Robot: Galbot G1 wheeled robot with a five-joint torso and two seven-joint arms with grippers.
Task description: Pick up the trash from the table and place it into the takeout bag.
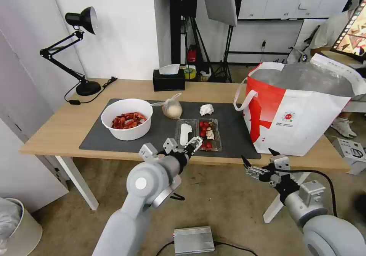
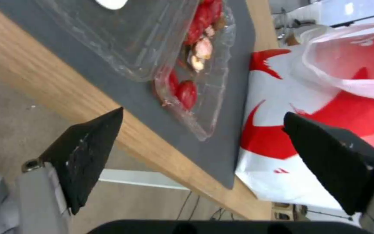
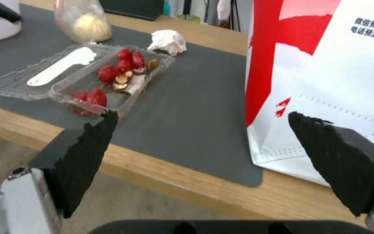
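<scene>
On the table's [image 1: 53, 128] dark grey mat [image 1: 160, 128] lie a white bowl of red shells [image 1: 127, 118], a knotted clear bag [image 1: 172, 109], a crumpled tissue [image 1: 206, 109] and an open clamshell tray [image 1: 198, 133] with red scraps. The takeout bag [image 1: 301, 111] stands open at the table's right end. My left gripper [image 1: 183, 145] hovers open at the front edge, just short of the tray [image 2: 152, 42]. My right gripper [image 1: 258, 155] hangs open above and just past the table's front edge, facing the mat's corner between the tray [image 3: 87, 78] and the bag [image 3: 334, 81].
A black tissue box [image 1: 169, 79] and a black desk lamp [image 1: 78, 50] stand at the table's back. On the floor lie a silver box [image 1: 193, 240], a pale bin [image 1: 19, 225] at left and a small carton [image 1: 352, 153] at right.
</scene>
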